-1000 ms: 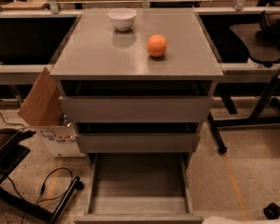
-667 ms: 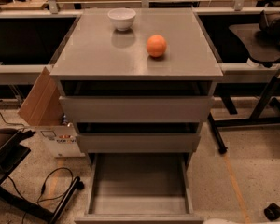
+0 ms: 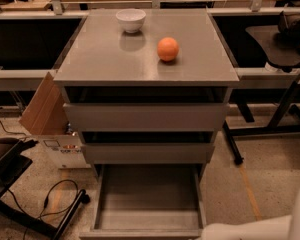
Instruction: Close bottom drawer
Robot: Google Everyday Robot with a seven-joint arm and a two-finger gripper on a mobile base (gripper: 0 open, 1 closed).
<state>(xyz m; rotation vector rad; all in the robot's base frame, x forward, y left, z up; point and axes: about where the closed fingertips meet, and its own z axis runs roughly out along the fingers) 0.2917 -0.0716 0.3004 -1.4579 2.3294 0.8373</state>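
A cardboard box (image 3: 45,109) stands on the speckled floor (image 3: 270,184) (dim light).

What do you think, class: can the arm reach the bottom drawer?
Probably yes. The arm sits right beside a front corner of the open bottom drawer, with nothing between them. The claw is out of view.

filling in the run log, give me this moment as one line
bottom drawer: open, not yet pushed | gripper: not in view, only white arm at lower right | cabinet top: bowl, orange
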